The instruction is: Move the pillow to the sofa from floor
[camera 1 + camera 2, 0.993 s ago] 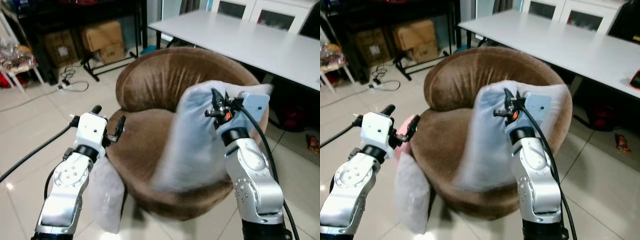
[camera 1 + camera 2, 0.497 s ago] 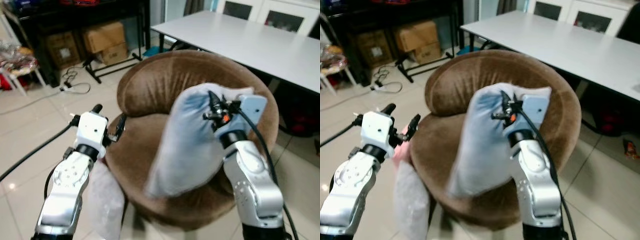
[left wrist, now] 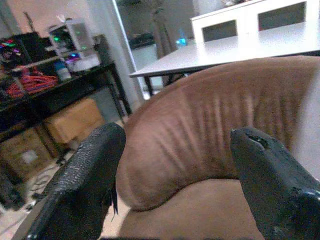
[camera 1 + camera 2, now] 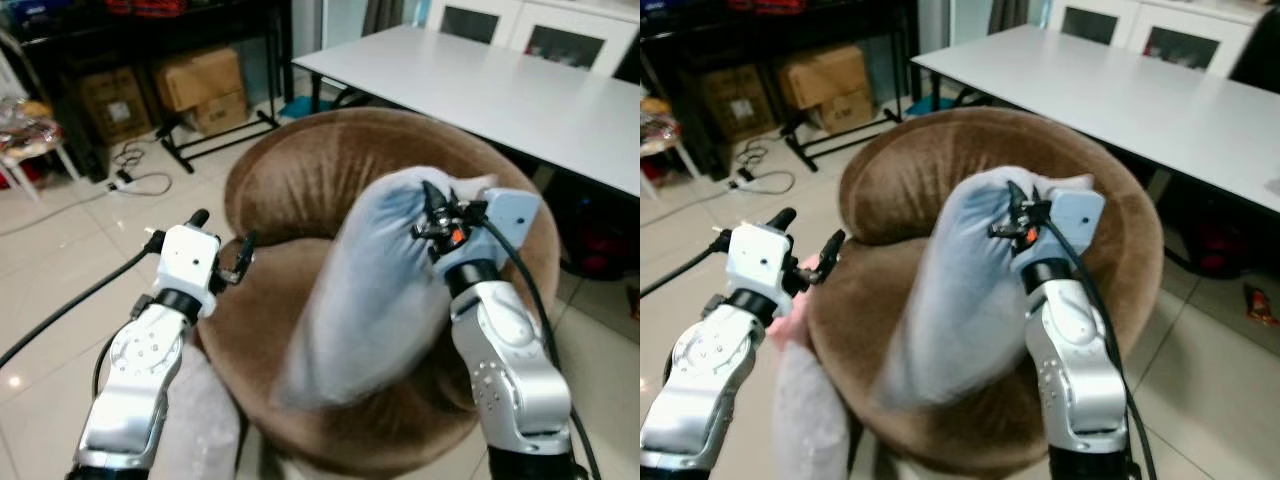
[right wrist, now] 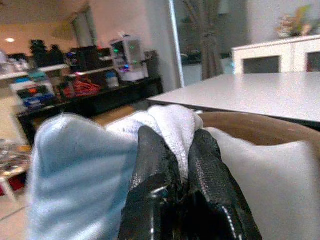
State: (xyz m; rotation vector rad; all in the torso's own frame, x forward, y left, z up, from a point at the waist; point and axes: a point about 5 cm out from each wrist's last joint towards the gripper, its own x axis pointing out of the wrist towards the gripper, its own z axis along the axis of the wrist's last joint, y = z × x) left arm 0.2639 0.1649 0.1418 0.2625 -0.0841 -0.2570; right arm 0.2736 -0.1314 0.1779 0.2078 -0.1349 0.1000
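Since the earlier frame the pillow [image 4: 375, 290] has swung lower over the sofa [image 4: 300, 180] seat; your right end effector [image 4: 432, 210] pinches its top edge, its long axis hanging down and leftward beneath, while the left end effector [image 4: 225, 245] waits spread wide alongside.

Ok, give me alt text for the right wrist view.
The right gripper pinches a fold of a pale blue and white pillow, its two black fingers closed on the fabric. Behind it are the brown sofa, a long white table and dark shelves.
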